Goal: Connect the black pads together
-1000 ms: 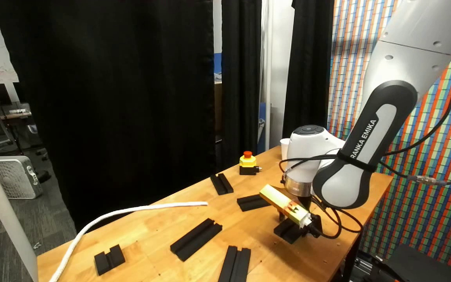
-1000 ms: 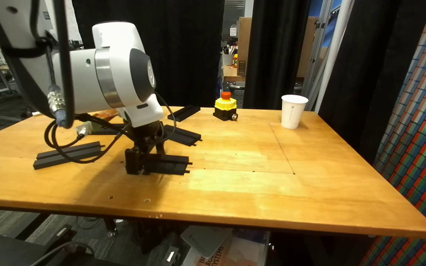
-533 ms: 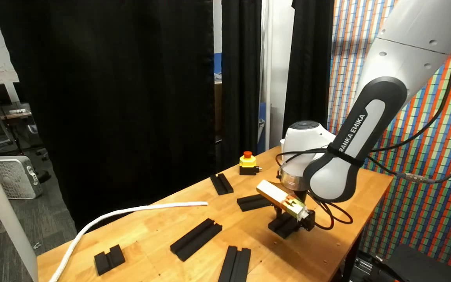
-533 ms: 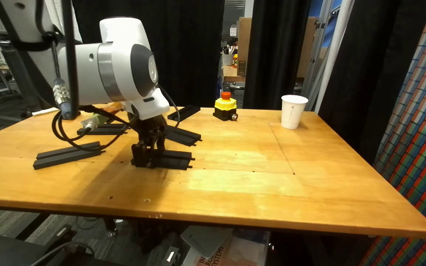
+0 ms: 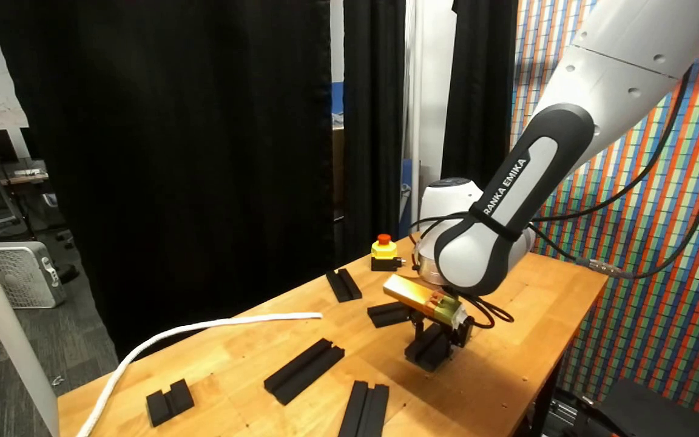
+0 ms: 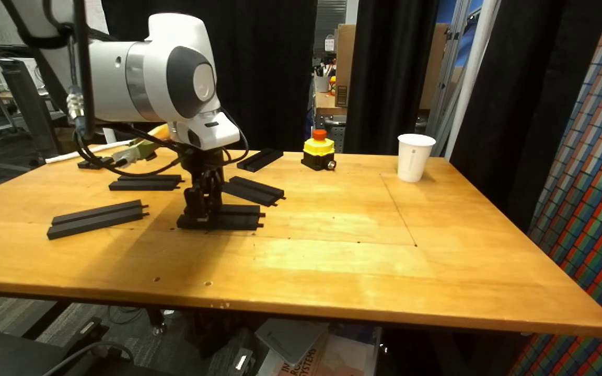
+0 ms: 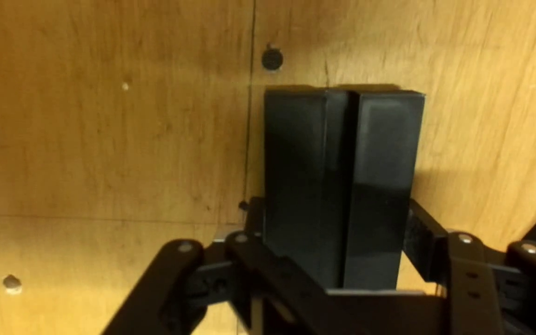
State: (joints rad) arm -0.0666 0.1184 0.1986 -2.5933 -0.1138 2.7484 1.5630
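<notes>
The jaws of the black two-finger gripper (image 7: pixel 335 221) are closed across the width of a matte-black rectangular grooved pad (image 7: pixel 293 163), one finger against each long side. The held pad sits level over the pale wooden tabletop (image 6: pixel 384 271); whether its underside touches the wood cannot be determined with confidence from these angles. Near it, apart and set at an angle, lies a flat black neighbouring pad (image 6: pixel 259 191). Beyond that, in both exterior views, lies a slanted black grooved pad (image 6: pixel 261 160). A long black grooved pad (image 5: pixel 304 370) and a black pad cut by the frame (image 5: pixel 366 406) lie apart from the gripper. A short black notched block (image 5: pixel 169 402) lies farther out, near a white rope-like cable (image 5: pixel 216 325). Each pad lies separate from the rest. Also on the tabletop: a yellow box with red button and black base (image 6: pixel 319 149), and a white tapered cup (image 6: pixel 413 159).
</notes>
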